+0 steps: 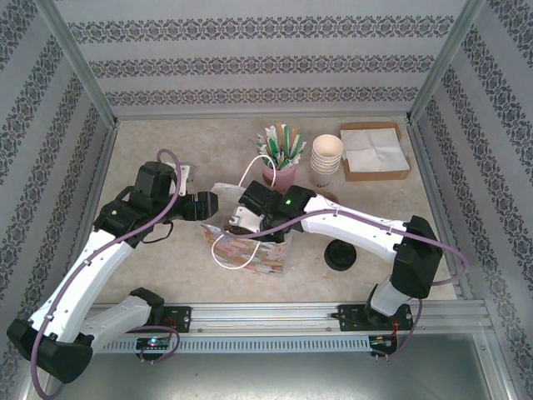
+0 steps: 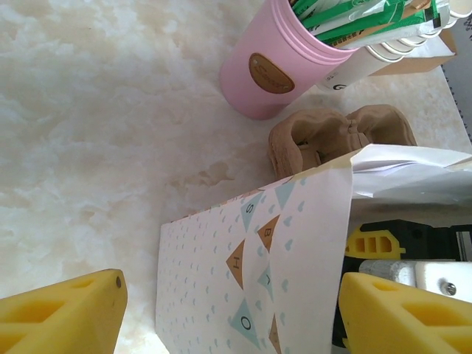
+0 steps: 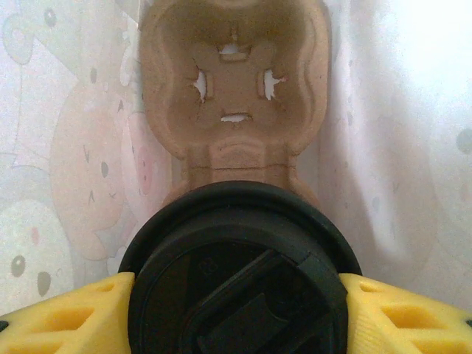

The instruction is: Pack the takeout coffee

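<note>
The takeout coffee shows its round black lid between the yellow fingers of my right gripper, which is shut on it. The cup hangs inside the patterned paper bag, above the near end of a brown pulp cup carrier whose far socket is empty. In the top view my right gripper reaches down into the bag's mouth. My left gripper is at the bag's left side, open. In the left wrist view the bag's wall lies between its wide-apart fingers.
A pink cup of green and white sticks stands behind the bag. To its right are stacked cream cups and a napkin box. Loose black lids lie under the right arm. A brown pulp piece sits beside the pink cup.
</note>
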`<control>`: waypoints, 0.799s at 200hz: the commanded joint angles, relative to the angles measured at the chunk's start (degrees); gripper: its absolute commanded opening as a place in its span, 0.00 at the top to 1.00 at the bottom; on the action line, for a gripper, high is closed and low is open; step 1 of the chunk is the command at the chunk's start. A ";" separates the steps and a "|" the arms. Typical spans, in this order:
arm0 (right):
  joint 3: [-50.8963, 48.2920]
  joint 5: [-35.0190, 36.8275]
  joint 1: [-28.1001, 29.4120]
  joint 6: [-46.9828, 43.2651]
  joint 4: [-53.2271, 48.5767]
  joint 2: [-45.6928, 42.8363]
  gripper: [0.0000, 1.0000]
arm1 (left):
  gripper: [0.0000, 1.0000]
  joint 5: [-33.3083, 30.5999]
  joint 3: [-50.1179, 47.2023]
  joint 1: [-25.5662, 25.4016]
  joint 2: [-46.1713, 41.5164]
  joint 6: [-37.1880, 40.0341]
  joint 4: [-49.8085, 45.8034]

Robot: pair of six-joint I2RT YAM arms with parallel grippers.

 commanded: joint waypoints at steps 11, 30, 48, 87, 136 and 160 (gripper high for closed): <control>-6.07 -2.46 -0.18 1.83 -2.27 1.98 0.44 | 0.25 -0.76 0.16 -0.64 0.25 -0.47 -1.59; -6.94 -4.24 -0.37 3.14 0.61 0.39 0.44 | 0.25 -0.66 0.17 -0.63 0.31 -0.57 -1.61; -7.74 -4.96 -0.62 4.06 3.42 -1.14 0.44 | 0.25 -0.63 0.10 -0.66 0.41 -0.62 -1.61; -8.94 -4.93 -0.74 4.88 7.20 -3.38 0.44 | 0.29 -0.46 -0.15 -0.67 0.70 -0.61 -1.59; -9.61 -3.11 -0.54 4.31 6.80 -1.78 0.45 | 0.33 -0.37 -0.22 -0.63 0.84 -0.55 -2.07; -8.90 1.52 -0.02 3.74 3.14 1.78 0.46 | 0.36 -0.52 -0.26 -0.66 1.13 -0.64 -1.83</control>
